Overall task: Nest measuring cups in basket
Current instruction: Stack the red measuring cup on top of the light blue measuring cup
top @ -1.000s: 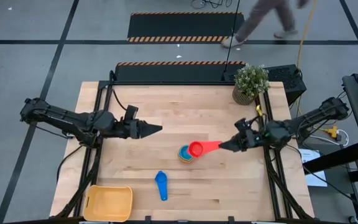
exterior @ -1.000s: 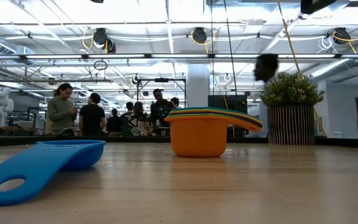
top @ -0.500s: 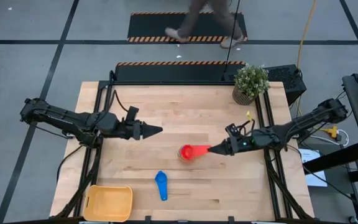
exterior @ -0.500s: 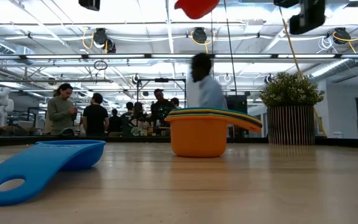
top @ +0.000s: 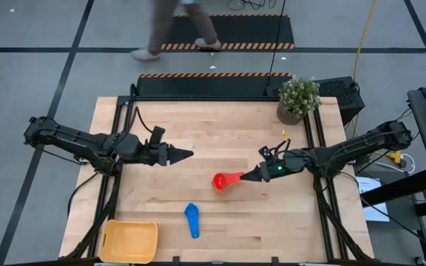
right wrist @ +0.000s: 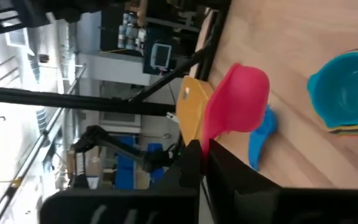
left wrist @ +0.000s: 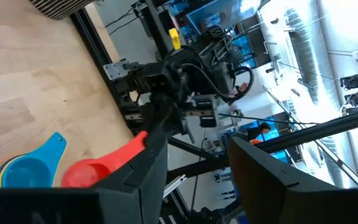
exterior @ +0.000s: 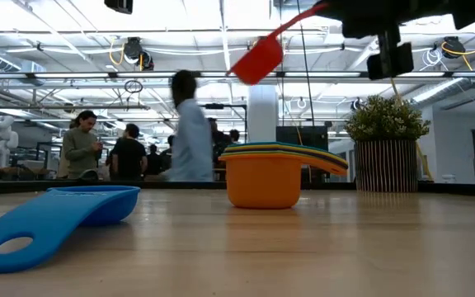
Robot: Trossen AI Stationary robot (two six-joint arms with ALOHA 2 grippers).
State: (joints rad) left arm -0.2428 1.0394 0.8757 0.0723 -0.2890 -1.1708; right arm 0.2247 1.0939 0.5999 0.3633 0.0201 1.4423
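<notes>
Overhead view: right gripper (top: pixel 254 176) has its jaws clamped on the handle of the red cup (top: pixel 220 181), held above the stack of cups (top: pixel 225 187) mid-surface. Left gripper (top: pixel 187 154) hovers near the middle; its jaws are parted. A blue cup (top: pixel 191 219) lies toward the front edge, the basket (top: pixel 129 241) at the front-left corner.

Low view: red cup (exterior: pixel 258 59) hangs tilted above the orange-bottomed stack (exterior: pixel 264 175).
</notes>
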